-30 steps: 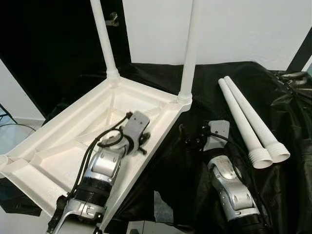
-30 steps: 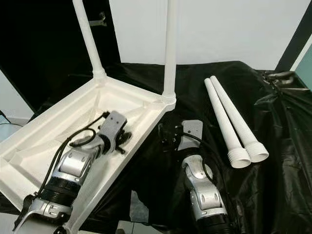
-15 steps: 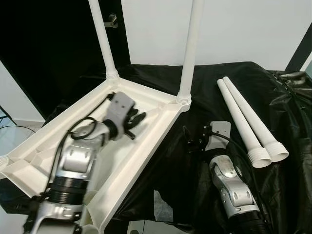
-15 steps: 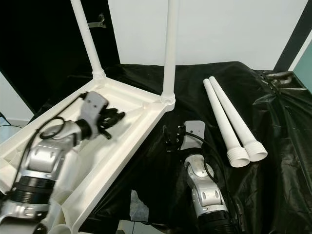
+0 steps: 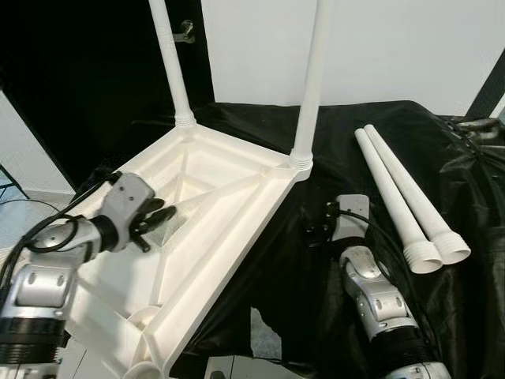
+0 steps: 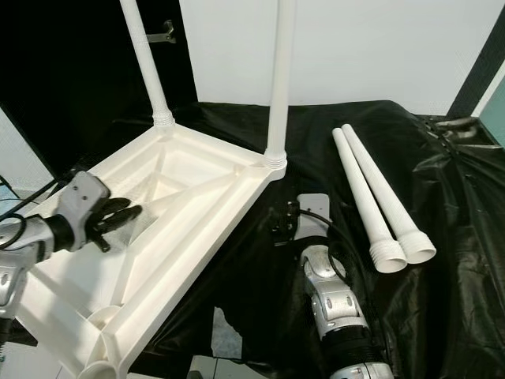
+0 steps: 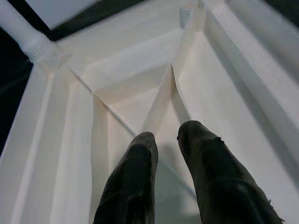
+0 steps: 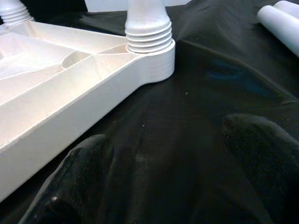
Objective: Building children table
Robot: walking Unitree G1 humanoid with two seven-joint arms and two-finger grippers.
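Observation:
The white table top (image 5: 237,213) lies upside down on black cloth. Two white legs stand screwed into its far corners, one at the back left (image 5: 170,67) and one nearer the middle (image 5: 309,87). A round socket (image 5: 142,317) shows near its front corner. Two loose legs (image 5: 398,197) lie side by side on the cloth to the right. My left gripper (image 5: 163,215) hovers over the ribbed underside (image 7: 140,93), its fingers (image 7: 140,154) nearly together with nothing between them. My right gripper (image 6: 280,225) rests low on the cloth near the leg corner (image 8: 149,51), wide open and empty.
Black cloth (image 5: 347,142) covers the work surface and bunches up at the far right (image 5: 473,158). A white wall stands behind, with a dark backdrop at the back left. A pale scrap (image 5: 262,333) lies on the cloth near the front edge.
My left arm has swung from the middle of the table's underside out to its left side. The right arm has hardly moved.

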